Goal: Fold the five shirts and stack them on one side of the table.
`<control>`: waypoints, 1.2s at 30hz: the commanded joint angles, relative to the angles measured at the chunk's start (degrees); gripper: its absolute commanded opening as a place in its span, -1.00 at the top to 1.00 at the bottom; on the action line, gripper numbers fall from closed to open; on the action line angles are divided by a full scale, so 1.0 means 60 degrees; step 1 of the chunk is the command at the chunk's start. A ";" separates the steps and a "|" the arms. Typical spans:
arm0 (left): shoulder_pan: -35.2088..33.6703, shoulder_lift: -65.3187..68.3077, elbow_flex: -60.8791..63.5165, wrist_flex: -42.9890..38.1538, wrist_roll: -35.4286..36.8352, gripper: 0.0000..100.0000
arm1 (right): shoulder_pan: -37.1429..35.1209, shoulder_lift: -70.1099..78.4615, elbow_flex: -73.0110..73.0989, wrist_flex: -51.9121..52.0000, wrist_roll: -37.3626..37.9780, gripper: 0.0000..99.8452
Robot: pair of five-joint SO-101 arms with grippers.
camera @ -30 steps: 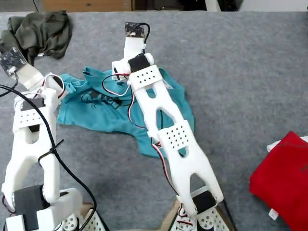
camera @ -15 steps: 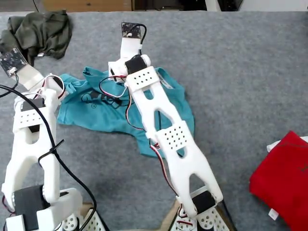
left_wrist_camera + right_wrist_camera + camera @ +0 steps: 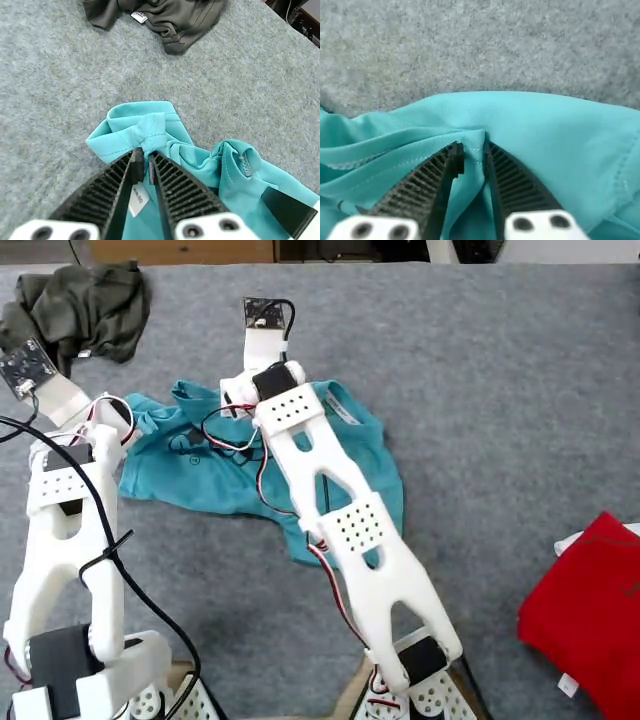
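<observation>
teal shirt, both grippers pinching it

teal shirt (image 3: 190, 470) is lying spread out but rumpled on the grey felt table top (image 3: 500, 390), left of the middle in the high view and not folded. the cloth is bunched and wrinkled along its far edge.

the left gripper (image 3: 142, 159) is down at the shirt's left end. its jaws are nearly together with just a sliver between them, and a little puckered knot of the sleeve hem is clamped right at the tips. there's a white tag (image 3: 136, 199) on the teal cloth just under the jaws.

the right gripper (image 3: 472, 150) is at the far edge of the same shirt, nearer the middle. its jaws are narrow too, closed down on a raised ridge of teal fabric, with bare felt just beyond it. in the high view that arm stretches right across the shirt and covers a good bit of it.

olive shirt (image 3: 85, 305) sits crumpled in a heap at the far left corner, near the teal one but not touching it.

red shirt (image 3: 590, 610) is way over at the right edge, well apart from everything else, and looks like a flat-ish pile. something white pokes out beside it, can't tell what.
</observation>
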 commanded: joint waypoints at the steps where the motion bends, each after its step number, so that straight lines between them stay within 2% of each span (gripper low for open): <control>1: 0.0073 -0.0447 -0.0044 -0.0190 -0.0073 0.96 | -0.0125 -0.0037 -0.0432 -0.0161 -0.0103 0.82; 10: 0.0073 -0.0447 -0.0029 -0.0205 -0.0073 0.96 | -0.0081 -0.0007 -0.0432 -0.0117 -0.0088 0.83; 13: 0.0073 -0.0447 -0.0015 -0.0205 -0.0073 0.96 | -0.0007 -0.0051 -0.0447 -0.0117 -0.0088 0.98; 19: 0.0073 -0.0447 0.0059 -0.0205 -0.0073 0.96 | 0.0198 -0.0081 -0.0491 -0.0088 -0.0088 0.99; 31: -0.0073 -0.0476 0.0103 -0.0132 -0.0073 0.96 | 0.1121 -0.0462 -0.3436 0.1451 -0.0410 0.99; 36: -0.0117 -0.0535 0.0015 -0.0176 -0.0059 0.96 | 0.1443 -0.1341 -0.3436 0.1890 -0.0425 0.99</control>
